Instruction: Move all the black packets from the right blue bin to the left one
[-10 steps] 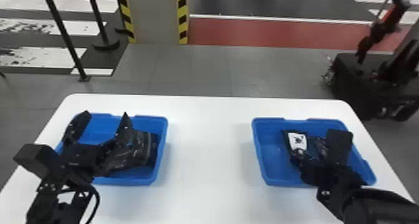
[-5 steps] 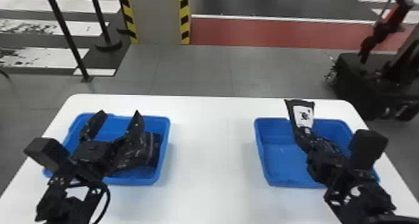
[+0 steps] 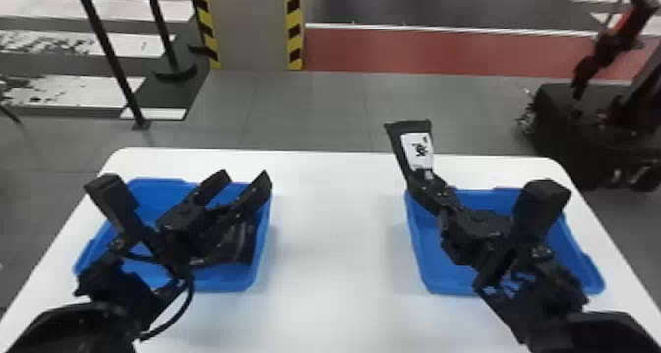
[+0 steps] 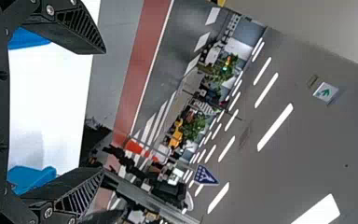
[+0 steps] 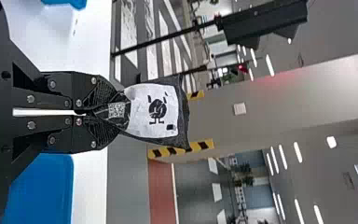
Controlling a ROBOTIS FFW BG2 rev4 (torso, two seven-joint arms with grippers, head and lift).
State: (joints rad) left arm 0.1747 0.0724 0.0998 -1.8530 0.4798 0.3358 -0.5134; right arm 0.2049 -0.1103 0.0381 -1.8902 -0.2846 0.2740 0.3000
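Observation:
In the head view my right gripper (image 3: 424,182) is shut on a black packet (image 3: 397,135) with a white label, held up above the far left corner of the right blue bin (image 3: 427,273). The right wrist view has the packet (image 5: 182,112) pinched between the closed fingers of the right gripper (image 5: 95,113). My left gripper (image 3: 246,182) stands open over the left blue bin (image 3: 228,284), where dark packets (image 3: 243,244) lie at the right side, partly hidden by the arm. In the left wrist view nothing is between the spread fingers of the left gripper (image 4: 103,109).
A white table (image 3: 339,258) carries both bins, with a wide gap between them. Beyond it are a striped pillar (image 3: 253,27), black posts (image 3: 110,57) at the left and a dark machine (image 3: 565,131) on the floor at the right.
The right gripper has lifted the labelled packet out of the right bin and moved it up and leftward. My left gripper has shifted a little to the right.

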